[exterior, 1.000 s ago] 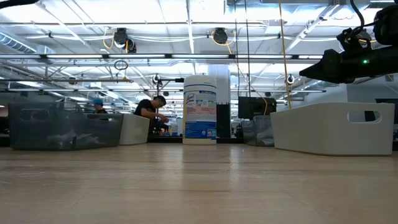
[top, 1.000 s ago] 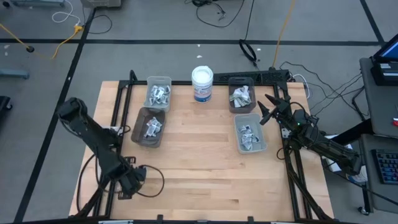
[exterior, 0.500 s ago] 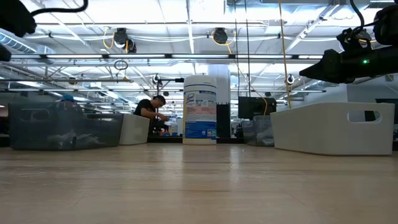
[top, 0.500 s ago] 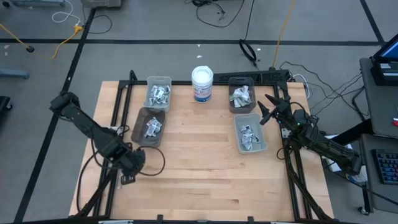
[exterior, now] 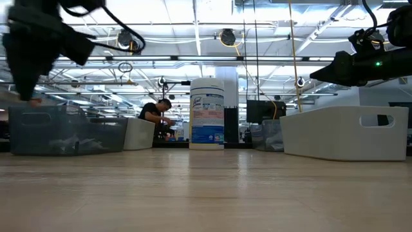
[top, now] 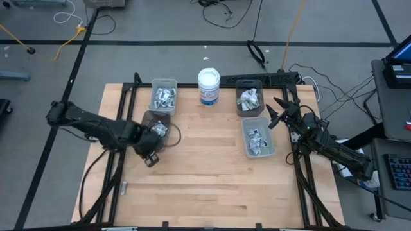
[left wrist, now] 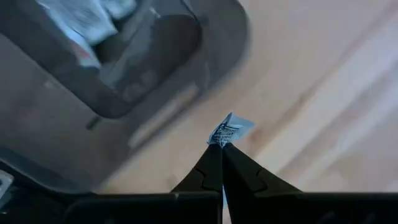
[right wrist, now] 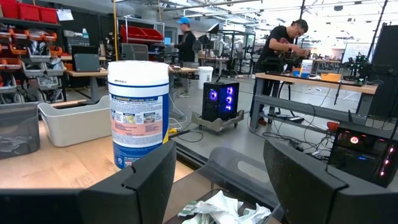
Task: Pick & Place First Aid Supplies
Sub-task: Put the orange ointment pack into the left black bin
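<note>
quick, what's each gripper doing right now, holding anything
Left gripper: shut on a small white square packet with dark print, near the dark grey plastic bin.
Right gripper: open, holding nothing, beside the table's right edge.

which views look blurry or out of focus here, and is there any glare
Left wrist view: the grey bin and table are smeared, while the shut left gripper and its small packet stay sharp. Low view: the left arm is a dark smear, and bright ceiling lights glare behind the white tub. High view: evenly lit, sharp.
</note>
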